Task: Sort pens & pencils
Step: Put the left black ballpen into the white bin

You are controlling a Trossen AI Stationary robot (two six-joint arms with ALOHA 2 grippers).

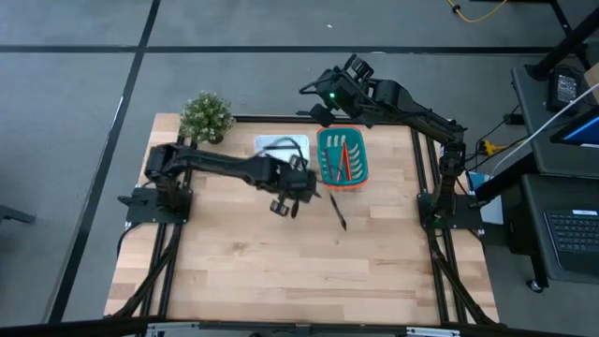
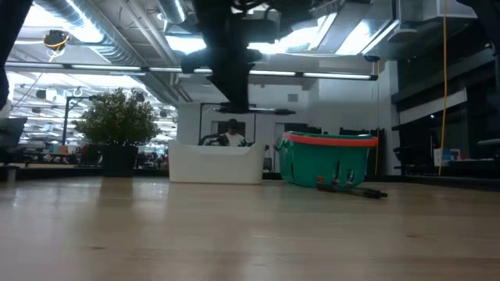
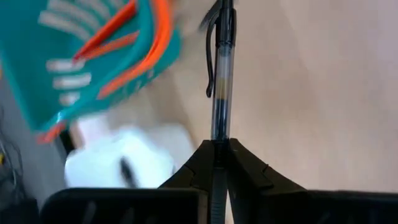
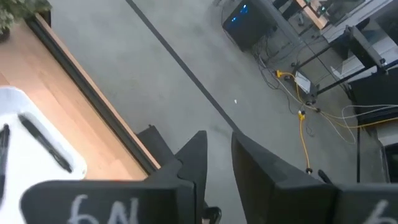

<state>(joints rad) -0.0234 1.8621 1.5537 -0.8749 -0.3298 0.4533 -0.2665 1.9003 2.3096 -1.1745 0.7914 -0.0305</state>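
Our left arm reaches across the table's middle, its left gripper (image 1: 286, 207) just beside the teal basket (image 1: 358, 172), fingers (image 3: 249, 174) clamped on a pen (image 3: 222, 81). Our right arm folds back beyond that basket's far side, the right gripper (image 4: 219, 144) past the table edge, fingers slightly parted, holding nothing

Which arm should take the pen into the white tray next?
Left. Its gripper already has its jaws shut on a pen, just beside the white tray. The right gripper hangs beyond the table's far edge behind the teal basket, holding nothing.
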